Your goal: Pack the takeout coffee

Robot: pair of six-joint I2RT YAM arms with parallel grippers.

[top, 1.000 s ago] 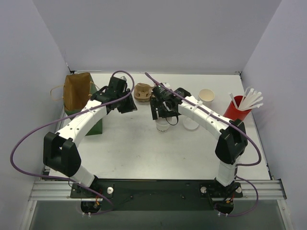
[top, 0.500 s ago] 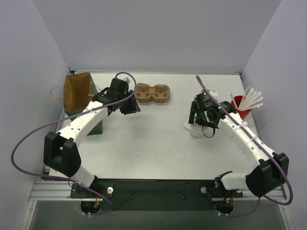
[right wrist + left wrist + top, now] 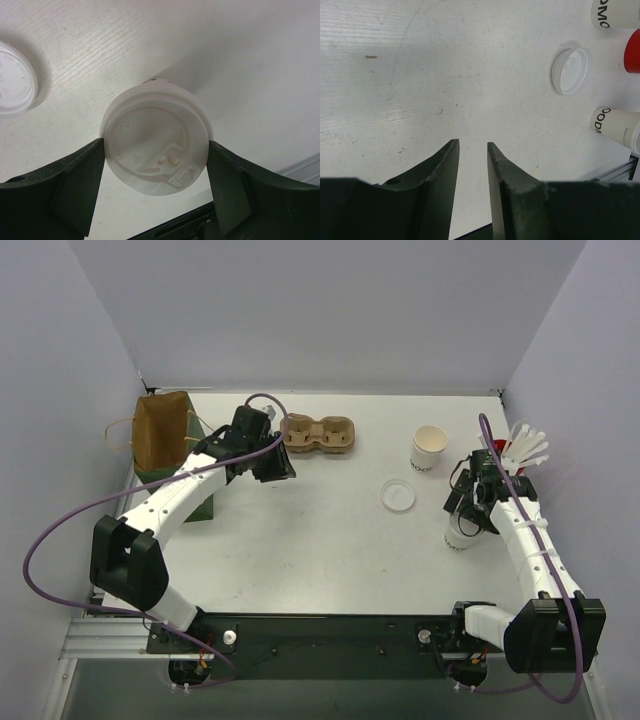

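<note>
While your right gripper [image 3: 156, 152] clamped the lidded takeout coffee [image 3: 459, 536] near the right side of the table [image 3: 300, 540], just in front of the red straw cup [image 3: 495, 453], a loose lid [image 3: 397, 496] lay apart to its left. Your left gripper [image 3: 472, 144] hung empty, jaws partly apart, beside the cardboard cup carrier [image 3: 320, 432]. The brown bag [image 3: 160, 430] sat far left.
</note>
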